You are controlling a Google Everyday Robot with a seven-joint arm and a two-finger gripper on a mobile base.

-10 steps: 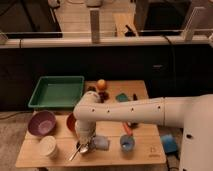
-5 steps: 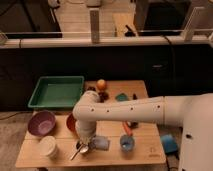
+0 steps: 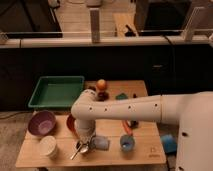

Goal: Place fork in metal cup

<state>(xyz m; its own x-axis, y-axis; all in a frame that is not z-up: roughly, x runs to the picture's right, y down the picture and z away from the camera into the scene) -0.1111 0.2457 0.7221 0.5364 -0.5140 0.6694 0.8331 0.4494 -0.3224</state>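
1. Where the white arm (image 3: 130, 107) bends down over the wooden table (image 3: 145, 150), the gripper (image 3: 85, 144) hangs low near the front edge, at about 7 o'clock from the table's middle.
2. The fork (image 3: 77, 152) shows slanted at the gripper's tip, with its free end pointing toward 7 o'clock. Whether the gripper is clamped on it cannot be told from this view.
3. The metal cup (image 3: 100, 143) sits just beside the gripper at its 3 o'clock, and it seems to be tipped rather than upright.
4. The blue cup (image 3: 127, 144) stands farther along at 3 o'clock from the metal cup, apart from it.
5. The white cup (image 3: 48, 147) stands at 9 o'clock from the gripper, with the purple bowl (image 3: 42, 123) at its 12 o'clock.
6. The green tray (image 3: 57, 78) fills the table's 10 o'clock corner, and an orange ball (image 3: 101, 84) sits near the far edge at 12 o'clock.
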